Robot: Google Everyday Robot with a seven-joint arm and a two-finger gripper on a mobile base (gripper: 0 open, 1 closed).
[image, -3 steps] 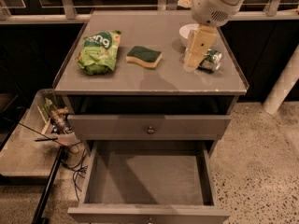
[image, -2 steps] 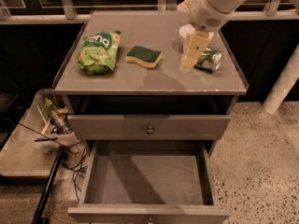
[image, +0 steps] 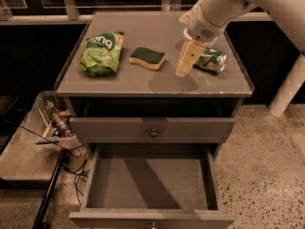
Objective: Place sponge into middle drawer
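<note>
The sponge (image: 148, 57), dark green on top of pale yellow foam, lies flat on the cabinet top (image: 143, 82), near its middle. My gripper (image: 183, 69) hangs from the arm that comes in from the upper right. It points down over the cabinet top, just right of the sponge and apart from it, and holds nothing. The middle drawer (image: 150, 178) is pulled out below, showing a bare grey floor and low side walls.
A light-green snack bag (image: 100, 53) lies left of the sponge. A green-and-silver can (image: 212, 60) lies on its side right of the gripper. A shut drawer front with a knob (image: 153, 130) sits above the open drawer. Clutter and cables (image: 59, 128) lie on the floor at left.
The gripper has moved a little to the left, from beside the can towards the sponge. The sponge, bag, can and drawers have not moved.
</note>
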